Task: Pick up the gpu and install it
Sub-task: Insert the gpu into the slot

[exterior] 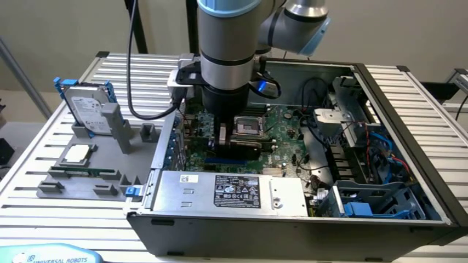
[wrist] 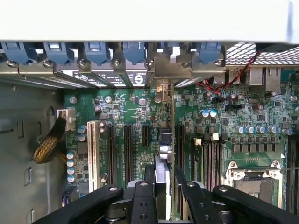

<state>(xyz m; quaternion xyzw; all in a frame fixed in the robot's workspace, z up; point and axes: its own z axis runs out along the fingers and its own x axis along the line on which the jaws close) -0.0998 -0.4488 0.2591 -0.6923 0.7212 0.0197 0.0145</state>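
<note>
The gpu shows edge-on in the wrist view, a thin card standing upright over the green motherboard. It runs from between my fingers to its silver end bracket at the case's rear wall. My gripper is shut on the card, one black finger on each side. In the exterior view the gripper is low inside the open computer case, beside the CPU socket. Whether the card's edge sits in a slot cannot be told.
Long black expansion slots lie beside the card. A power supply fills the case's near side, with cables and a blue drive cage at the exterior view's right. Outside, a grey holder carries a hard drive in a blue frame.
</note>
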